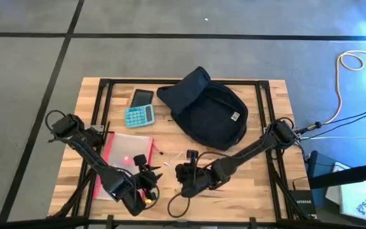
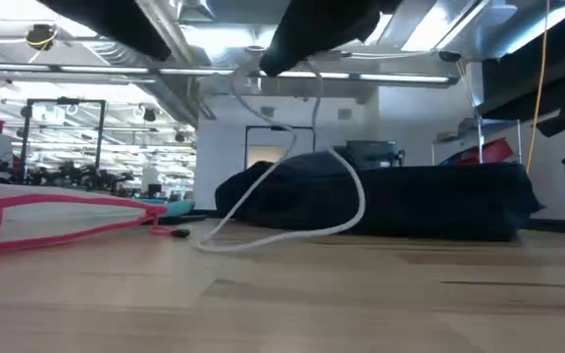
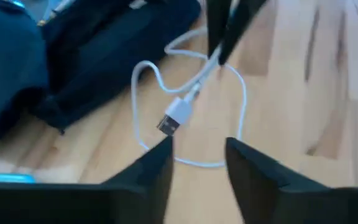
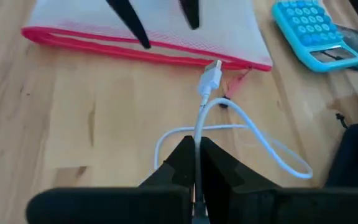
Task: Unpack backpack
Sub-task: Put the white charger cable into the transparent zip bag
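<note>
A: Table (image 4: 73, 124): pale wood planks, visible grain, smooth satin finish. Backpack (image 1: 208, 114): dark navy cloth, soft, matt.

B: Noted. Cable (image 4: 253, 134): white plastic sheath, smooth, faint sheen; metal plug tip. Pouch (image 4: 142, 25): translucent mesh-like plastic, red fabric edging.

A: Calculator (image 4: 309, 31): teal plastic, glossy keys. Right pincer (image 4: 196, 163) and left pincer (image 3: 197, 158): fingers black, matt, hard plastic look.
</note>
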Robot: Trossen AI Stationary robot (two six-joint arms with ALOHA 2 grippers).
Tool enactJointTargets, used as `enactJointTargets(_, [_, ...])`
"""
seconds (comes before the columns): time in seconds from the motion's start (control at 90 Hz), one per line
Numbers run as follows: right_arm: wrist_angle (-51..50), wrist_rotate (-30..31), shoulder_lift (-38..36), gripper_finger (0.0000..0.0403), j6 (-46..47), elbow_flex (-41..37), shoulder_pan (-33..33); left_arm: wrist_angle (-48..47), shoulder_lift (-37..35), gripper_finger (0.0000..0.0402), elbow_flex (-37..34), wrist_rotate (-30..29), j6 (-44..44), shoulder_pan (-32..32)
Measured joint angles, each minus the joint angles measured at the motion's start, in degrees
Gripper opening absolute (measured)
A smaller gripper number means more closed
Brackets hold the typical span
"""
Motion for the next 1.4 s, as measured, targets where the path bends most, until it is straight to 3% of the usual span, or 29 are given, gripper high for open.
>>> enactJointTargets(0.256, [5.98, -1.08, 0.00, 0.0000, -1.91, 0.00, -0.42, 3.44, 0.18, 0.0289, 0.00, -1.61, 8.72, 0.36])
enactJointTargets(0.489, [6.69, -1.39, 0.00, 0.0000, -3.02, 0.02, -0.37, 5.04, 1.74, 0.0307, 0.00, -2.76, 14.94, 0.53])
enactJointTargets(0.711, [6.74, -1.39, 0.00, 0.0000, -3.02, 0.02, -0.37, 5.20, 3.04, 0.0272, 0.00, -4.44, 15.90, 0.53])
enactJointTargets(1.078, [6.83, -1.39, 0.00, 0.0000, -3.05, 0.02, -0.37, 5.30, 3.13, 0.0121, 0.00, -5.06, 15.90, 0.57])
enactJointTargets(1.4, [8.91, -5.45, 0.00, 0.0000, -3.05, 0.04, -0.31, 5.33, 3.13, 0.0036, 0.00, -4.70, 15.87, 0.90])
